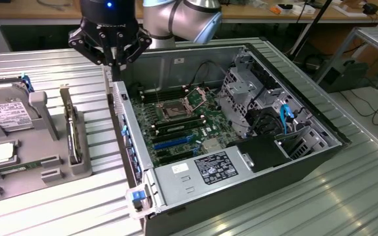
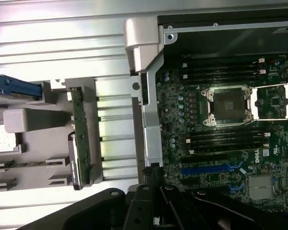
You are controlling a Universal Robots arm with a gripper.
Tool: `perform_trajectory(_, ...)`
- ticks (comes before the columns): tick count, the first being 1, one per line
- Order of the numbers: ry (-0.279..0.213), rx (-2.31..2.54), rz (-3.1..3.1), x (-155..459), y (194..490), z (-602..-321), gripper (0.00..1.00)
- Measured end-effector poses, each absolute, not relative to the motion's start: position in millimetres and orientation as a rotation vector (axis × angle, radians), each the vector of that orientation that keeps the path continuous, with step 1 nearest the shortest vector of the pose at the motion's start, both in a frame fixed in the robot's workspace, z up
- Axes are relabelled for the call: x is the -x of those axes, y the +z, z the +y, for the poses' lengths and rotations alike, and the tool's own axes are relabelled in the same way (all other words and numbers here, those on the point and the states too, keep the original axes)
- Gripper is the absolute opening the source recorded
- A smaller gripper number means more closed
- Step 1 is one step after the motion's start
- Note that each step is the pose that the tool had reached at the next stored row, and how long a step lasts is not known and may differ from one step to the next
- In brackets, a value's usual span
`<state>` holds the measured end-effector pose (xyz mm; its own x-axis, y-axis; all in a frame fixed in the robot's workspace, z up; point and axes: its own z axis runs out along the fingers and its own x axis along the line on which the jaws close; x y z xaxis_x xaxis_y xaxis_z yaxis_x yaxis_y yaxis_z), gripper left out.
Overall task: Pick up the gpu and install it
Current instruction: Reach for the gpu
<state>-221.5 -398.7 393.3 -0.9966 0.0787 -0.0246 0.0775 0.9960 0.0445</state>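
Observation:
The gpu (image 1: pixel 75 130) stands on edge in a slot of the grey holder (image 1: pixel 45 169) on the exterior view's left, its green board edge (image 2: pixel 81 139) showing in the wrist view. My gripper (image 1: pixel 114 63) hangs above the rear wall of the open computer case (image 1: pixel 126 123), between the holder and the motherboard (image 1: pixel 175 123). Its fingers are shut with nothing between them, and they sit apart from the gpu. In the wrist view the gripper (image 2: pixel 153 173) is over the silver case wall (image 2: pixel 151 134), beside the blue expansion slot (image 2: pixel 211 168).
A silver hard drive (image 1: pixel 8 115) with a white label and a small square chip (image 1: pixel 0 153) sit in the holder. Inside the case are the open CPU socket (image 2: pixel 228 105), memory slots, a drive cage (image 1: pixel 241 93) and the power supply (image 1: pixel 202 169). Everything rests on a ribbed metal table (image 1: pixel 346 187).

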Motion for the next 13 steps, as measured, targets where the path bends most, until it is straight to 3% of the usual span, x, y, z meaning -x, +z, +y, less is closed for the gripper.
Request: perform_trajectory(13, 0.068, -0.122, 3.112, 278, 393, -397, 0.11)
